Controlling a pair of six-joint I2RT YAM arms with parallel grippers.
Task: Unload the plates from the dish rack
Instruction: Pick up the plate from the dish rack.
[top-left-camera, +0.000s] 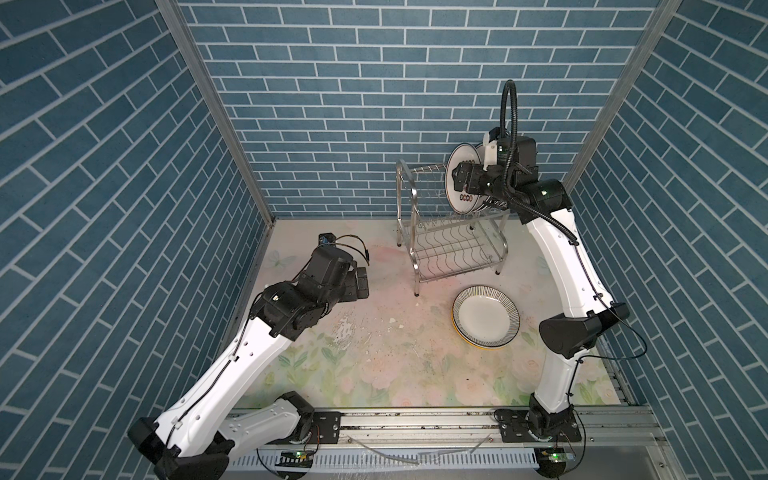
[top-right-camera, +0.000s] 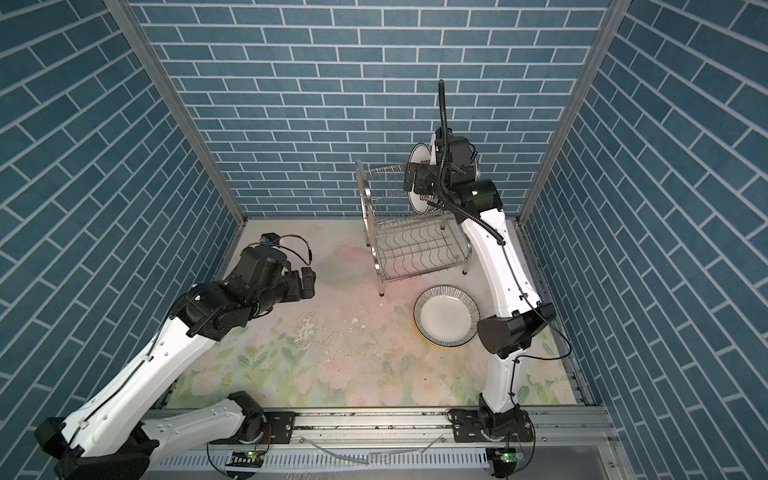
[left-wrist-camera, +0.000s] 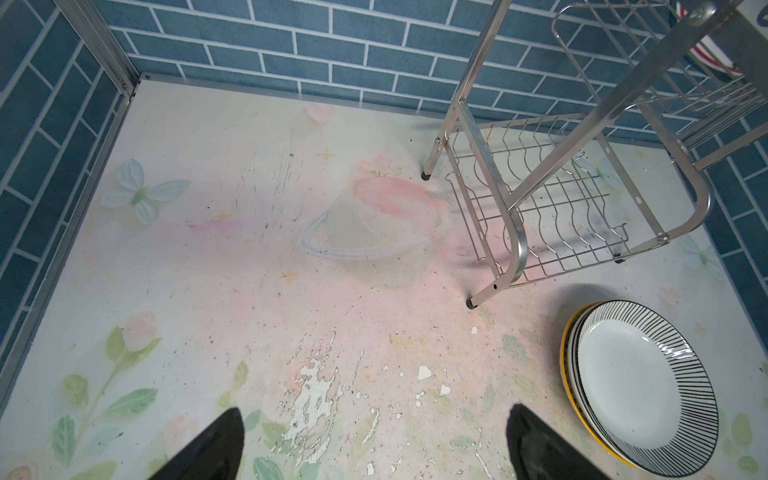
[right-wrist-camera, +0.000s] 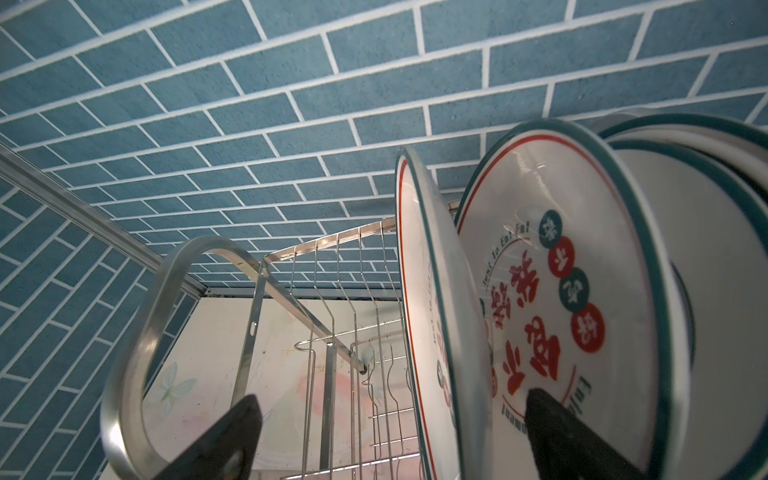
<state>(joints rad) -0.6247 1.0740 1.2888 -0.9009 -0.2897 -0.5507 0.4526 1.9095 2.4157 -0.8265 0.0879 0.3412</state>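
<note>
Finding: the dish rack (top-left-camera: 453, 253) stands near the far right corner of the desk (top-left-camera: 374, 353). Several plates (right-wrist-camera: 665, 291) stand on edge in its upper tier, slotted upright and apart, so each can be drawn out singly. Unloaded plates lie stacked flat near the right edge, the striped plate (top-left-camera: 486, 320) uppermost, which keeps them stable and clear of the rack.

My right claw (right-wrist-camera: 390, 403) is spread wide and holds nothing. Its fingers (right-wrist-camera: 552, 428) straddle the foremost plate (right-wrist-camera: 428, 270), one of them in the gap before the red-lettered plate (right-wrist-camera: 561, 270). Contact cannot be confirmed. Judgement: grasp pending.

My left claw (left-wrist-camera: 376, 409) hangs wide open and empty near the left edge.
</note>
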